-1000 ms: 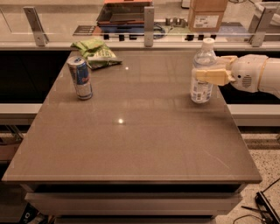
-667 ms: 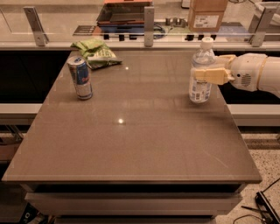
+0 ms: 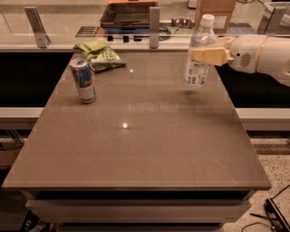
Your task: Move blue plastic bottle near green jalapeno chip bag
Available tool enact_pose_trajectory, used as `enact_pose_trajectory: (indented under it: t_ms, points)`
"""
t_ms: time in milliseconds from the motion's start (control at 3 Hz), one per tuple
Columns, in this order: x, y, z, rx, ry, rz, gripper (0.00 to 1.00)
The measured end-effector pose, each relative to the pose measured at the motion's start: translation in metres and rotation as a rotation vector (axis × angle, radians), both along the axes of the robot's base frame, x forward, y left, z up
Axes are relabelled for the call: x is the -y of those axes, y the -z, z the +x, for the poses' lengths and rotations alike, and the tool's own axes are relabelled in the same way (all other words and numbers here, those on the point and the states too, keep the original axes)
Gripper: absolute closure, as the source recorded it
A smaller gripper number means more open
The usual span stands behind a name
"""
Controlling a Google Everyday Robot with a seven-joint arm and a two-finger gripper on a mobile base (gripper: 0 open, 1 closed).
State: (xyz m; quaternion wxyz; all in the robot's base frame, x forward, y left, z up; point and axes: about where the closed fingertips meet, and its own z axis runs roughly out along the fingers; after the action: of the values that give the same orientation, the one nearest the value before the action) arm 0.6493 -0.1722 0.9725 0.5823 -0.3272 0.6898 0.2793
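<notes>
The blue plastic bottle is clear with a white cap and a white-and-blue label. It hangs tilted in the air above the right side of the table. My gripper comes in from the right and is shut on the bottle's middle. The green jalapeno chip bag lies at the table's far left, well to the left of the bottle.
A blue-and-silver drink can stands on the left part of the table, just in front of the chip bag. A counter with metal posts and a cardboard box runs behind the table.
The gripper has lifted the bottle off the table and carried it slightly left. The bottle now hangs tilted in the air.
</notes>
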Motion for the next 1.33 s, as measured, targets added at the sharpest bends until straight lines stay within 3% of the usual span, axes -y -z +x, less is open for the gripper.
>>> enact_pose_trajectory:
  t_ms: [667, 1333]
  points:
    - [-0.05, -0.023, 0.053, -0.014, -0.049, 0.05, 1.0]
    - [-0.117, -0.01, 0.091, -0.013, -0.099, 0.043, 1.0]
